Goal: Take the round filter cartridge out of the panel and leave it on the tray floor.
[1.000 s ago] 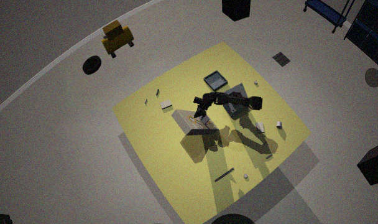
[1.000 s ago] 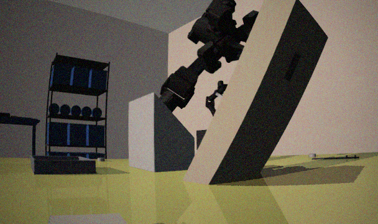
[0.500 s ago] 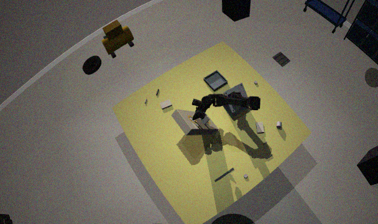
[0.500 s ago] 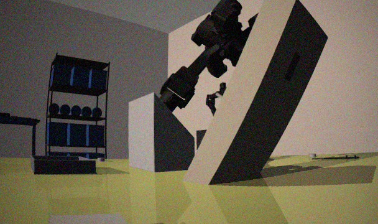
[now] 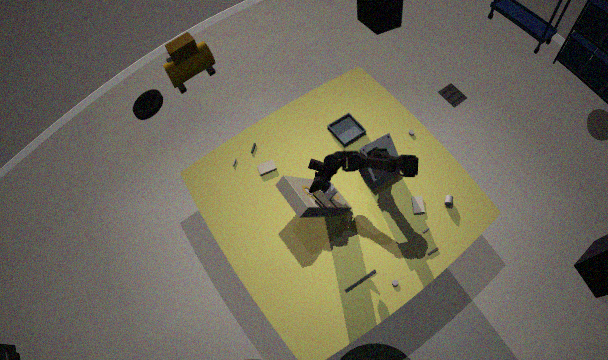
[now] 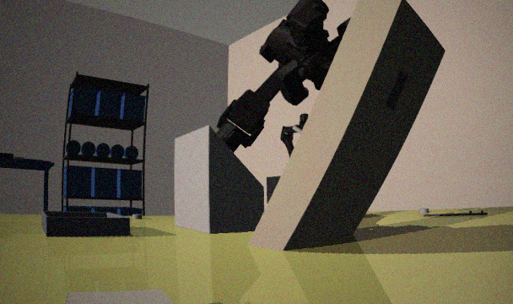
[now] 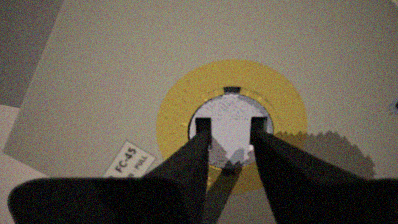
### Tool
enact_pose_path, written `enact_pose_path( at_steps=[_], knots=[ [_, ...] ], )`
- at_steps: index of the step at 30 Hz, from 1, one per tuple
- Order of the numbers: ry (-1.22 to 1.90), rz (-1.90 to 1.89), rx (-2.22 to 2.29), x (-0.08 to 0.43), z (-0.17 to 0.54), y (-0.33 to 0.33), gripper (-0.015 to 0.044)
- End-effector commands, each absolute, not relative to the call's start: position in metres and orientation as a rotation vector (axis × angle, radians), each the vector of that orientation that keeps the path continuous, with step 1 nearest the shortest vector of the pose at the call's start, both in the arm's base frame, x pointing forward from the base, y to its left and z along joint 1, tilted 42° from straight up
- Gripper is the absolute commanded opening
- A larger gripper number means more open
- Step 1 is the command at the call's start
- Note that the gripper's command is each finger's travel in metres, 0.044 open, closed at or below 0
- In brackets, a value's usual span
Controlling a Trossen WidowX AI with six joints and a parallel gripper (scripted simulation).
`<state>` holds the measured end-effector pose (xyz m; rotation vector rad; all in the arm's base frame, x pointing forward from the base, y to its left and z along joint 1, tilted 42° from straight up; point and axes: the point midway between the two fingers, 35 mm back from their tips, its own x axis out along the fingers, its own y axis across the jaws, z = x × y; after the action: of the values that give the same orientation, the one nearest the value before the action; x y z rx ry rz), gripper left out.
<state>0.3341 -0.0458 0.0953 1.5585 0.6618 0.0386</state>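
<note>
The round pale cartridge sits in the panel, inside a yellow ring. Its two dark slots stand left and right on its face. My gripper is partly open, with nothing between its fingers. Each fingertip overlaps the lower part of one slot in the wrist view; whether the tips are inside the slots or just above them, I cannot tell. In the exterior view the panel hides the fingers. The empty dark-rimmed tray stands apart from the panel, beyond the arm.
The arm stands on a grey sloped base between tray and panel. White blocks, a small cylinder and a dark bar lie around on the yellow mat. A label is on the panel face.
</note>
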Motion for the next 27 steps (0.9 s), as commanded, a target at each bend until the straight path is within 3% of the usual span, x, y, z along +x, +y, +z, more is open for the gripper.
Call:
enact_pose_path(
  at_steps=[1, 27],
  knots=[
    [0.658, 0.034, 1.56, 0.3354, 0.095, -0.0462, 0.0115],
    [0.658, 0.035, 1.561, 0.3453, 0.0907, -0.0409, 0.0115]
  ],
)
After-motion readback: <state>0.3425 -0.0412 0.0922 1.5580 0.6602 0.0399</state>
